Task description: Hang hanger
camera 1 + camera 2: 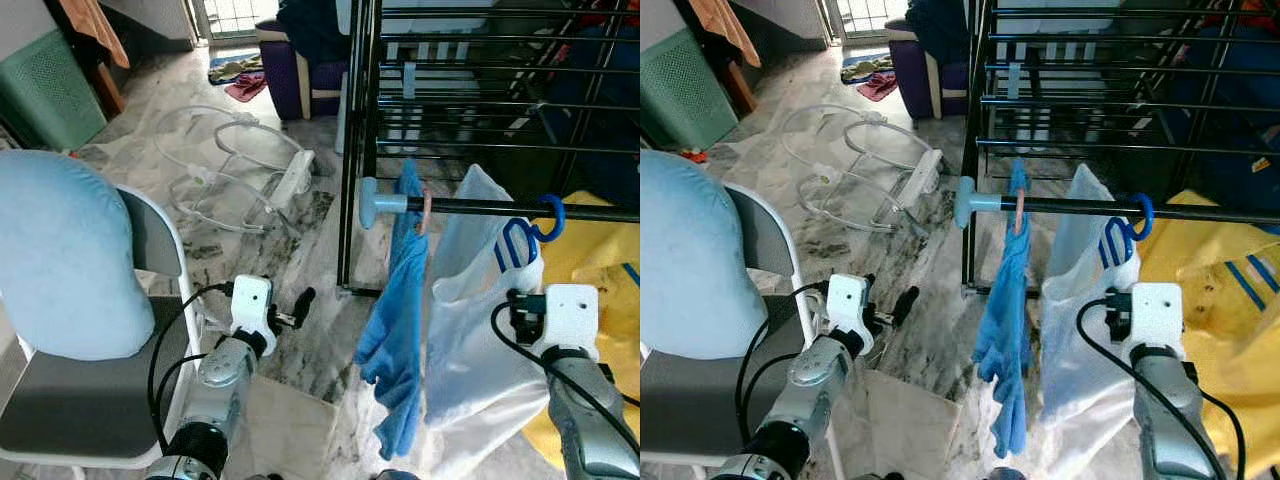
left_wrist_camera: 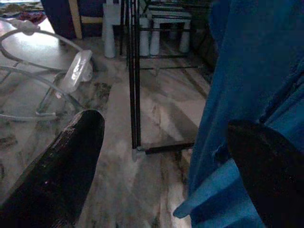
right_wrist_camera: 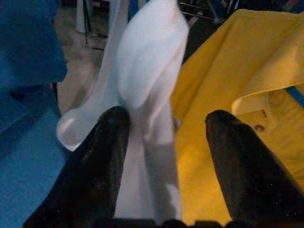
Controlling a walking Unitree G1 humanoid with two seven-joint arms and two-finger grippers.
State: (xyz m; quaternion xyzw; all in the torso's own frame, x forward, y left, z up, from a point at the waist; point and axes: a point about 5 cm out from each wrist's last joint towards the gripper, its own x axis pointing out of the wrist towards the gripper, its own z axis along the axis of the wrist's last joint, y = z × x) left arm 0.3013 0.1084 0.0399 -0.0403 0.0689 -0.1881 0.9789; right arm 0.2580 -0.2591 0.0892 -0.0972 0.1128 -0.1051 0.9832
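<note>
Blue hanger (image 1: 532, 232) hooked on rail (image 1: 520, 209); right gripper (image 3: 164, 142) spread around white garment (image 3: 147, 90)

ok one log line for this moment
blue hanger: hooked on rail | white garment: hanging | right gripper: open, at garment | left gripper: open, idle

Left hand (image 2: 166, 156) held low and forward, fingers spread wide; right hand (image 3: 164, 156) raised, fingers parted.
</note>
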